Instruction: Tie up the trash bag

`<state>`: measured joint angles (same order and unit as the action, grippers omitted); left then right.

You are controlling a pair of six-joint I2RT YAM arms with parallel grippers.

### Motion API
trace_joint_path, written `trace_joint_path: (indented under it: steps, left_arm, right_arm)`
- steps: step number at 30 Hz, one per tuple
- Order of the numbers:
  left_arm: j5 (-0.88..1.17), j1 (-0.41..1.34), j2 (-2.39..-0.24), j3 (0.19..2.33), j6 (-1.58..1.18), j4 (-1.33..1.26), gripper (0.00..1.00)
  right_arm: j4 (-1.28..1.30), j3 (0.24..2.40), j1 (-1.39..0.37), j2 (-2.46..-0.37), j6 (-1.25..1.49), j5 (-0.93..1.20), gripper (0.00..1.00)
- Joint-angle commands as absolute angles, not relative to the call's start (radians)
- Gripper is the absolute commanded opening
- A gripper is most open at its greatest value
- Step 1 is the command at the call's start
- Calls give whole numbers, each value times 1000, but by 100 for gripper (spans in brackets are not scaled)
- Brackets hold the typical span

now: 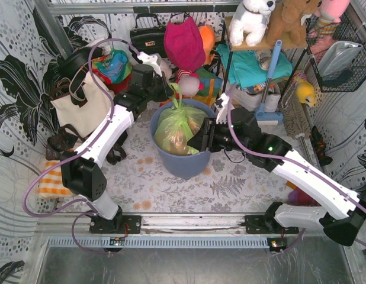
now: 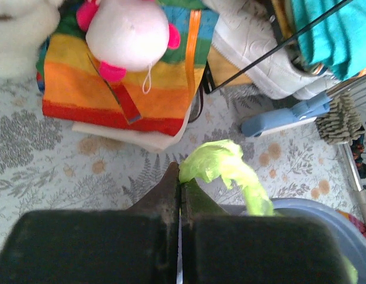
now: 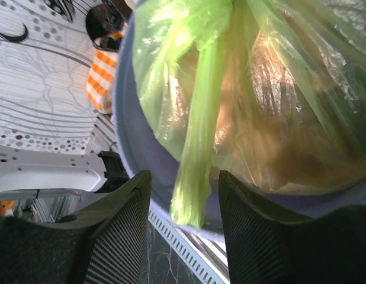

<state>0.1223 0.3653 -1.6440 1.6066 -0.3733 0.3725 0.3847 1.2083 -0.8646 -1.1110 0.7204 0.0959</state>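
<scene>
At centre of table (image 1: 135, 177), betw. both arms: thin translucent lime-green plastic trash bag (image 1: 176, 127), w/ crumpled brown paper (image 1: 175, 141) showing through, seated in round blue-grey plastic bin (image 1: 184, 167).

Step in hand, as judged: getting both twisted green ears of bag in grip, for crossing into knot.

To do it well:
- Hold far ear (image 2: 221, 165) taut w/ left gripper (image 2: 180, 183), but not so hard that thin film tears or bag lifts out of bin.
- Close right gripper (image 3: 184, 177) on right-side ear (image 3: 201, 136) higher up, nearer to bag mouth, not at loose end, since slippery strip probably slides out.
- Cross over only after firm hold.

Left jaws: pressed together, pinching end of far ear at tips.

Right jaws: spread approx. halfway, right-side ear hanging betw. them over bin rim, seemingly not clamped. Cannot tell if touching either pad.
</scene>
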Motion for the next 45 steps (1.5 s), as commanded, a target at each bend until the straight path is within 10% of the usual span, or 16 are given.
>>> trace_joint_path:
  steps: [1, 8, 45]
  left_arm:
    - [158, 360, -1597, 1567, -400, 319, 0]
    - [158, 360, -1592, 1582, -393, 329, 0]
    - [303, 360, -1418, 1541, -417, 125, 0]
  right_arm:
    - [361, 1226, -868, -1173, 707, 155, 49]
    - [390, 1300, -868, -1219, 681, 174, 0]
    - [281, 1303, -868, -1044, 728, 111, 0]
